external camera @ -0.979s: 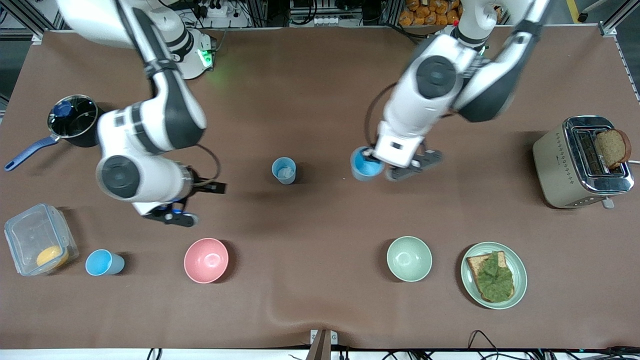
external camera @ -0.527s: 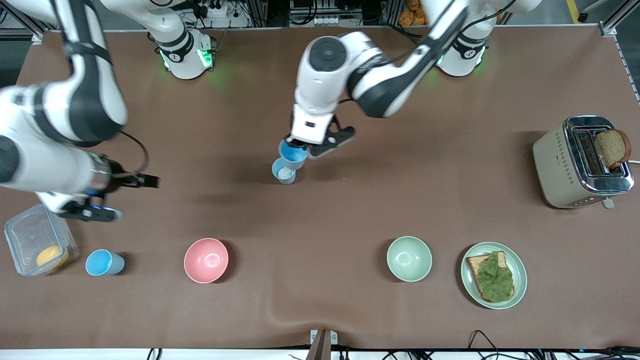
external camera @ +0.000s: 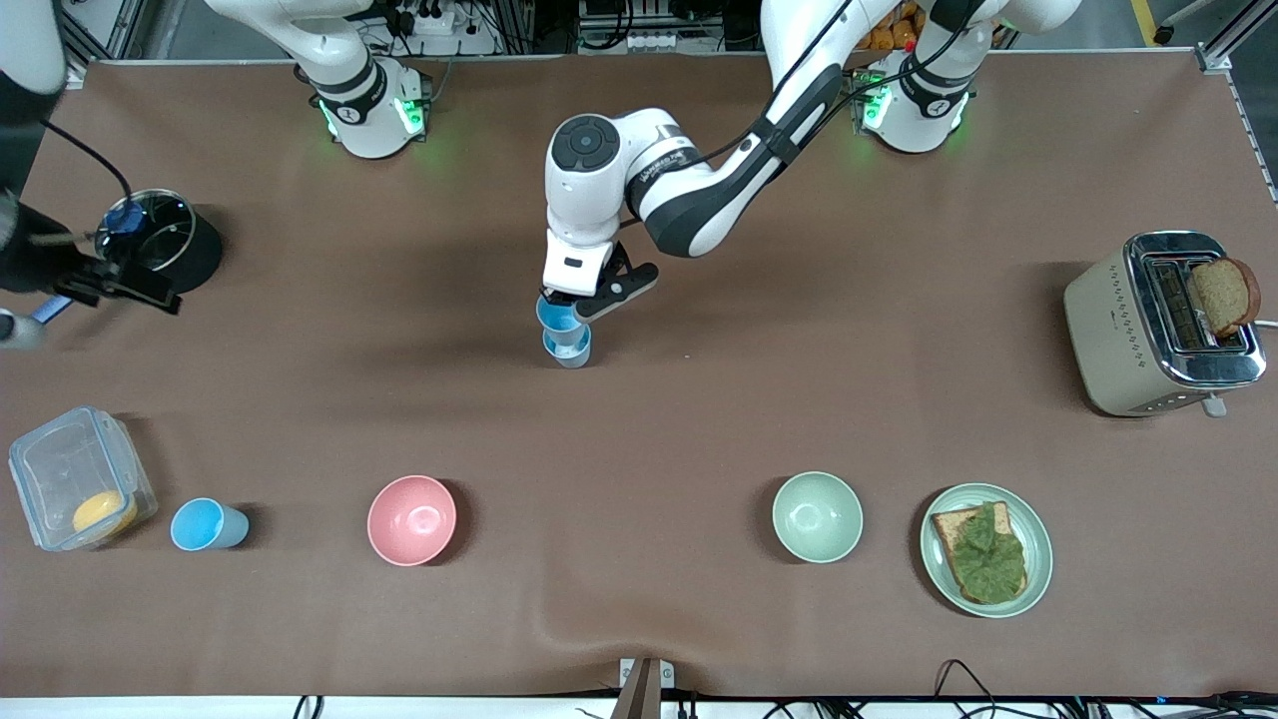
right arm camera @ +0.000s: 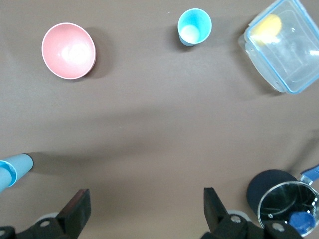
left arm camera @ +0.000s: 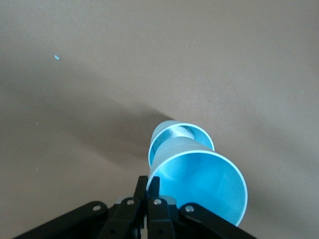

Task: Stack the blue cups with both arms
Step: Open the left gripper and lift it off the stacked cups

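Observation:
My left gripper (external camera: 574,305) is shut on the rim of a blue cup (external camera: 556,316), also seen in the left wrist view (left arm camera: 199,186). It holds this cup tilted over a second blue cup (external camera: 570,352) that stands mid-table, with the held cup's base at the lower cup's mouth (left arm camera: 172,135). A third blue cup (external camera: 206,524) stands near the front camera at the right arm's end, beside the clear container; it also shows in the right wrist view (right arm camera: 194,26). My right gripper (right arm camera: 145,204) is open and empty, up in the air beside the black pot (external camera: 160,245).
A clear container (external camera: 78,477) with a yellow item stands beside the third cup. A pink bowl (external camera: 411,519), a pale green bowl (external camera: 817,516) and a plate with toast (external camera: 986,549) lie near the front camera. A toaster (external camera: 1158,325) stands at the left arm's end.
My left gripper has carried its blue cup from beside the standing cup to over it and lowered it onto its mouth. My right arm has swung away toward the black pot.

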